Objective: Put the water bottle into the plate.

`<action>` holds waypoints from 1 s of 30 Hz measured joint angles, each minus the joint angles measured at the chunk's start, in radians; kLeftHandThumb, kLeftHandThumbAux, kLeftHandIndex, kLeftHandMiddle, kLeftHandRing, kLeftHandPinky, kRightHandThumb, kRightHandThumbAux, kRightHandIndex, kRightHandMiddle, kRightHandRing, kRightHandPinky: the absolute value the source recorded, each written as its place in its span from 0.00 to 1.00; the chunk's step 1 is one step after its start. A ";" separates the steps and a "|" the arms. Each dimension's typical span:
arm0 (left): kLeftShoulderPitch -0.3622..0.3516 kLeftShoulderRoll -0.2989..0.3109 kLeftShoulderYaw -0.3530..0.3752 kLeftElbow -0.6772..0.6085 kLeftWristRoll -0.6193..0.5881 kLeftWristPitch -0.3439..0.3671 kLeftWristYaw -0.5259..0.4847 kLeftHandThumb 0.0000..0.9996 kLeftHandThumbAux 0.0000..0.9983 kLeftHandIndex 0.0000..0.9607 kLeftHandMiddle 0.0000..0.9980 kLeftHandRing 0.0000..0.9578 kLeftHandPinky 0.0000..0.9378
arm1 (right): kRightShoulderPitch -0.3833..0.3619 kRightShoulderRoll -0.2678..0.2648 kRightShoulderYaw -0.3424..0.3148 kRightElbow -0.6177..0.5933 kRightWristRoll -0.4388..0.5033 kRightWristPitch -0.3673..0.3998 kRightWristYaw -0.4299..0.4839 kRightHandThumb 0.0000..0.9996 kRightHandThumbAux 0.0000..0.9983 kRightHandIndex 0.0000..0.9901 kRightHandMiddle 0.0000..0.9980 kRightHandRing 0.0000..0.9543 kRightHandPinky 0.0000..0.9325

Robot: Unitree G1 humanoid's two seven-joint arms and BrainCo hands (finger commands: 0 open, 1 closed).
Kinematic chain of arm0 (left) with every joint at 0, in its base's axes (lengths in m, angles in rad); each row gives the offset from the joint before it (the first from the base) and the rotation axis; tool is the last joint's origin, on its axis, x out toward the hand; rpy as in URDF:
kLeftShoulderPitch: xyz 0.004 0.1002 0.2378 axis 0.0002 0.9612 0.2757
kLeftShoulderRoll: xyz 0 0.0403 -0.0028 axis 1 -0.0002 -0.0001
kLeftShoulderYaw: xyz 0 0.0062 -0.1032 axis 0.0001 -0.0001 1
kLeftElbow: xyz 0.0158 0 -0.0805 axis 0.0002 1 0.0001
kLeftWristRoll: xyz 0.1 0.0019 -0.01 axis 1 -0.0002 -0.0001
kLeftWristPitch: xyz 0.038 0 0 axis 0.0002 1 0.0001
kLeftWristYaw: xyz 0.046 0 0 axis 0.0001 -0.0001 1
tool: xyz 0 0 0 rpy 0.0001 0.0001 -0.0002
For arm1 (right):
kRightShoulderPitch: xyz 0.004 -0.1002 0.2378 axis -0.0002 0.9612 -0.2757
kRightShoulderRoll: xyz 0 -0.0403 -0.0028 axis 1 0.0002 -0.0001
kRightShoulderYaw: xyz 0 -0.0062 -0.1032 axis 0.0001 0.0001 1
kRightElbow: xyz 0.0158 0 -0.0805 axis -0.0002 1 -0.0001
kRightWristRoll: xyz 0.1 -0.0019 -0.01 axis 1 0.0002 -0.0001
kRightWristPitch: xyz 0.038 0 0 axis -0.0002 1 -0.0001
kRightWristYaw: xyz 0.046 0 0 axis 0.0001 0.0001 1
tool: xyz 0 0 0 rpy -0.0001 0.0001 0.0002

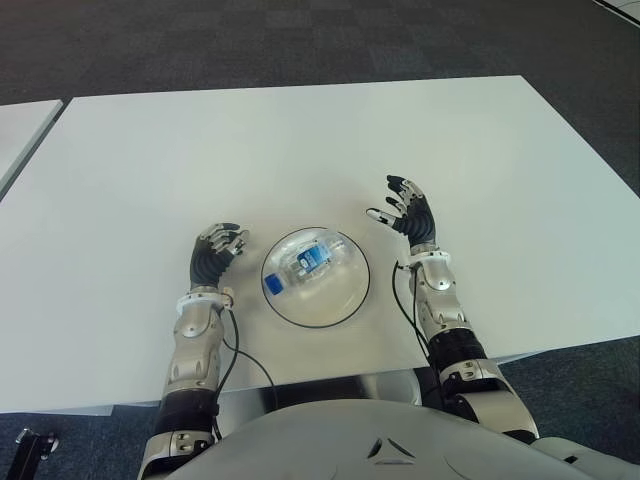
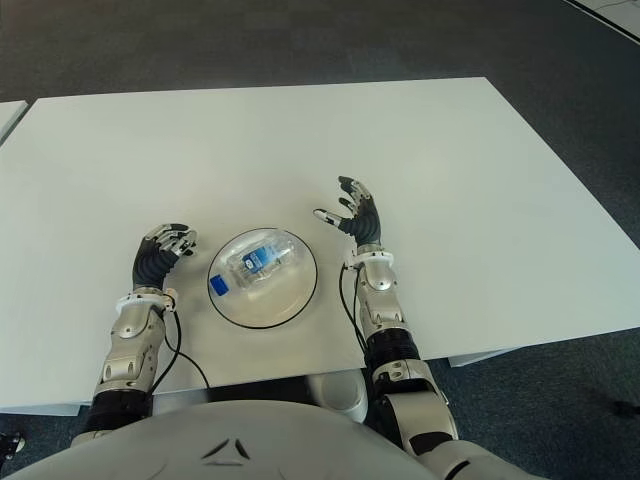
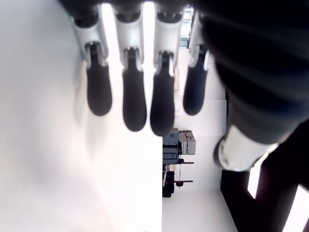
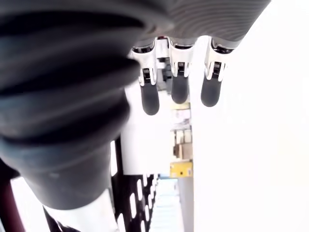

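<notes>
A clear water bottle (image 1: 305, 266) with a blue cap and blue label lies on its side inside the white plate (image 1: 343, 302), which sits on the table near its front edge. My right hand (image 1: 405, 211) is just right of the plate, raised, its fingers (image 4: 179, 87) spread and holding nothing. My left hand (image 1: 217, 245) shows to the left of the plate with its fingers (image 3: 134, 104) loosely curled around nothing.
The white table (image 1: 300, 150) stretches far behind the plate. A second white table edge (image 1: 20, 130) shows at the far left. Dark carpet (image 1: 300, 40) lies beyond the table.
</notes>
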 measured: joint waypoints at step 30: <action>-0.008 0.006 -0.002 0.008 -0.003 0.007 -0.001 0.71 0.71 0.45 0.55 0.54 0.53 | -0.001 0.095 -0.137 0.158 0.091 -0.078 0.148 0.70 0.73 0.44 0.76 0.76 0.76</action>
